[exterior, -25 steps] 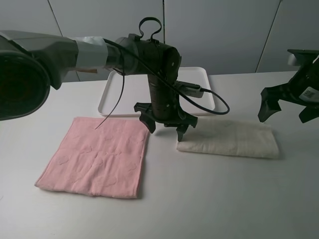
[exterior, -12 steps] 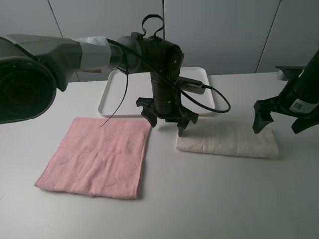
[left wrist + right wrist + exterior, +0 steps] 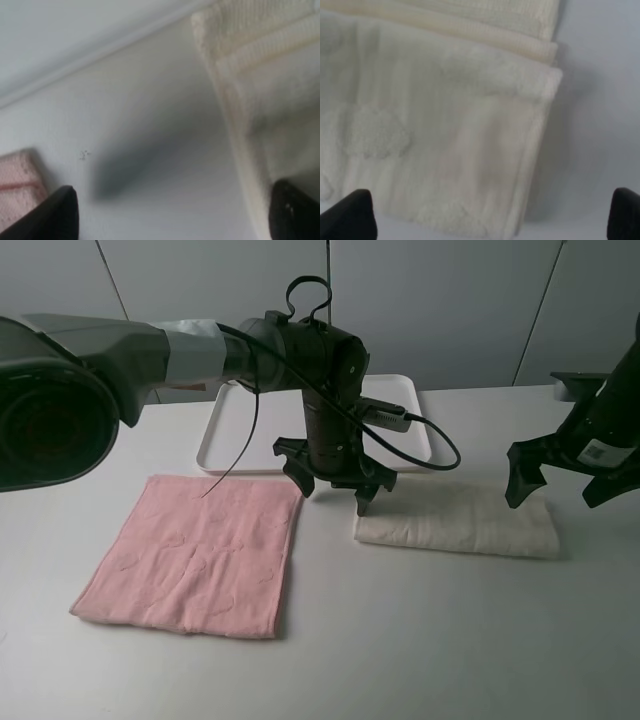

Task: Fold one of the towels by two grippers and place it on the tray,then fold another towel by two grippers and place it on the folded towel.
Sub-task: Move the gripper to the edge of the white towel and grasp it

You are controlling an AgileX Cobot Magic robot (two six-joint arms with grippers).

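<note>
The cream-white towel (image 3: 456, 521) lies folded into a long strip on the table, right of centre. My left gripper (image 3: 333, 493) stands open just above its left end, one fingertip by the towel's corner (image 3: 265, 90) and the other over bare table. My right gripper (image 3: 553, 492) is open over the towel's right end (image 3: 445, 125). Neither gripper holds anything. The pink towel (image 3: 195, 555) lies flat and unfolded at the left; its corner (image 3: 15, 182) shows in the left wrist view. The white tray (image 3: 222, 435) sits behind the left arm, partly hidden by it.
A black cable (image 3: 430, 445) loops from the left wrist over the tray's right side. The grey wall stands close behind the tray. The table runs bare in front of both towels.
My right gripper has come down over the cream towel's right end. My left gripper has shifted slightly back and right. Both stay open.
</note>
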